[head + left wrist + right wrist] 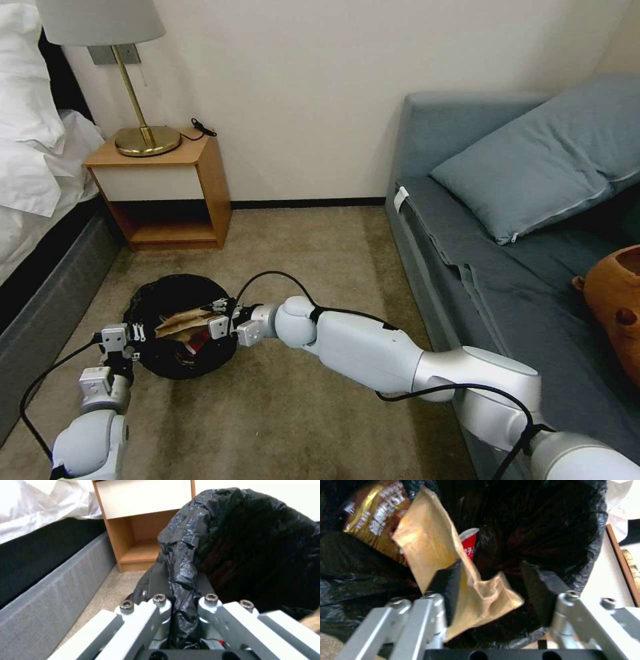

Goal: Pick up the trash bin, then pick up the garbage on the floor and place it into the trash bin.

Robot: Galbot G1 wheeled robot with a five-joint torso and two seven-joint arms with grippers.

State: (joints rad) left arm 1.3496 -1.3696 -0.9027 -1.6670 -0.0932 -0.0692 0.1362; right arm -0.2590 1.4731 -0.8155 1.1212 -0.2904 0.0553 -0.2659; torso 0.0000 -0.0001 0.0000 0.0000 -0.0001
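Trash bin: the trash bin (179,363) is at about 7 o'clock in the head view, between the bed base (47,300) and the sofa (467,267), in front of the wooden nightstand (167,187). Its black liner (186,562) is wrinkled over the rim.

Left gripper: the left gripper (120,340) is at the 9 o'clock edge of the bin. In the left wrist view its fingers are closed tight on a fold of the liner at the rim, so it holds the bin there.

Right gripper: the right gripper (217,319) is over the bin mouth from the 3 o'clock side. Its jaws stand about half open. The tan paper bag (446,565) lies against one black pad (448,580) and the other pad is apart from it, so I judge the bag is released, or nearly.

Garbage: inside the bin I see also a yellow-brown snack wrapper (376,515) and a red-and-white packet (470,543). The bottle I cannot find.

Risk: the paper bag stands high, partly above the rim. If it sticks to the pad, it may come out again with the gripper.

Risk: the left hold seems to be mostly on thin plastic. The liner could slip or tear and the bin tip.
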